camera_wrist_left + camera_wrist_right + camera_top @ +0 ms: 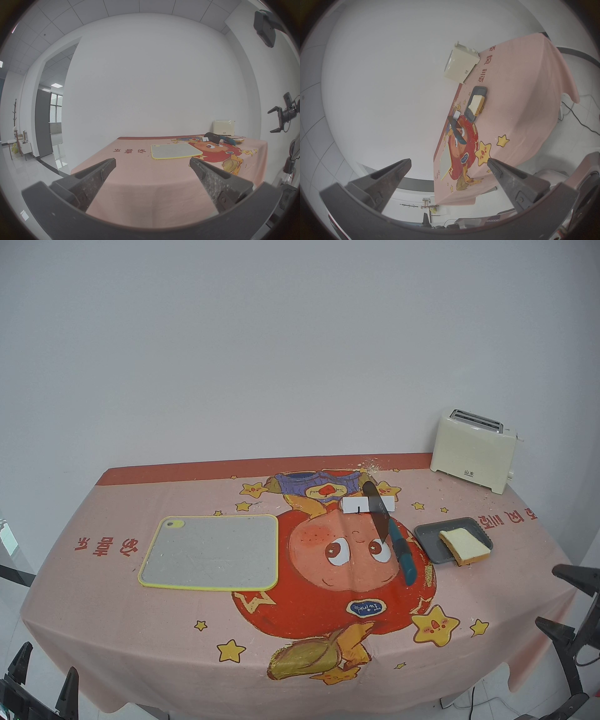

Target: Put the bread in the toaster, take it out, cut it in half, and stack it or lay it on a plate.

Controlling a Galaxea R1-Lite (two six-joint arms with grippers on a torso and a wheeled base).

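The bread (465,544), one pale slice, lies on a dark grey plate (428,535) on the right part of the table, one corner overhanging the plate's near rim. Behind the plate, at the far right corner, I see the cream toaster (473,449) with its slots up. It carries a small dark mark low on its front, too small for me to make out.

Just left of the plate lies the knife (390,534). Its blue handle points toward me and its dark blade rests tilted across a small white holder (356,505). Well to the left sits the grey cutting board (212,551) with a yellow-green rim, flat on the cloth.

The pink tablecloth (156,627) has a big red cartoon figure and yellow stars. There is red lettering near its left and right edges and a small blue label on the figure.

My left gripper (49,660) hangs off the near left corner of the table, its fingers spread wide with nothing between them. My right gripper (550,597) is off the near right corner, fingers likewise apart, touching nothing and well short of the plate.
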